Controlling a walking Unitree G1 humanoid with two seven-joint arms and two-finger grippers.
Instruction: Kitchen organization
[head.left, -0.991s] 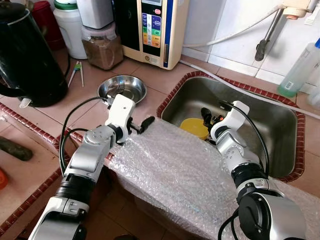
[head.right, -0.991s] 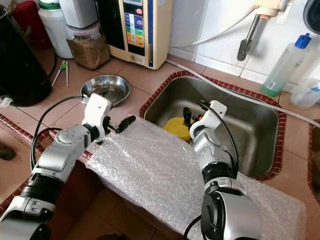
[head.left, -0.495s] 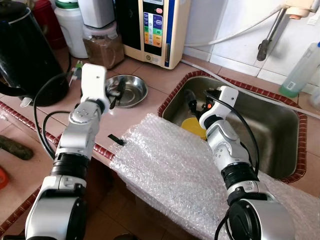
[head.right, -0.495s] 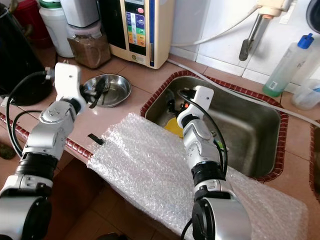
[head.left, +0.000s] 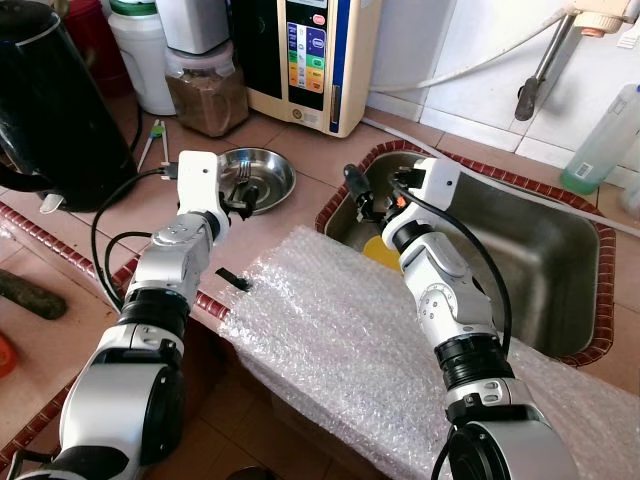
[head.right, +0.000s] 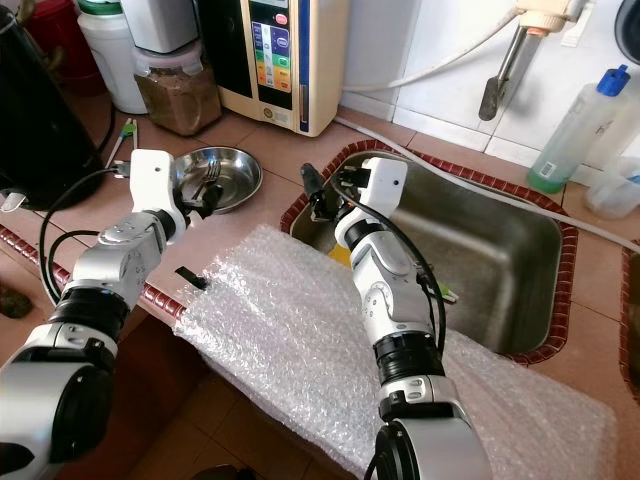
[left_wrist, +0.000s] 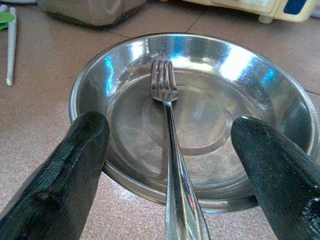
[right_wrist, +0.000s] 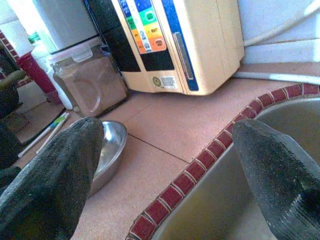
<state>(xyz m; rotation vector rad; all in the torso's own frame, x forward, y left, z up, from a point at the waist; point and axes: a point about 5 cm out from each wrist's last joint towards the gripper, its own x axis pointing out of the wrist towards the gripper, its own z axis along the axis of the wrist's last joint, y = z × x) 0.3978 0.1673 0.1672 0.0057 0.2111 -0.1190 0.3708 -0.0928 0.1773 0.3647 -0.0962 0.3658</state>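
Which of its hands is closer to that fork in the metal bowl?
Left. The left end effector straddles the fork at the bowl's rim; the right end effector hovers over the sink's corner.

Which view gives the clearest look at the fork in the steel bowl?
The left wrist view: the fork lies close up in the steel bowl, tines visible, between the open left gripper fingers. Both eye views show it small; the right wrist view catches just the bowl's edge.

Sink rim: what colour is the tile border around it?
Dark red small tiles edge the sink rim, against the tan counter; clearest in the right wrist view.
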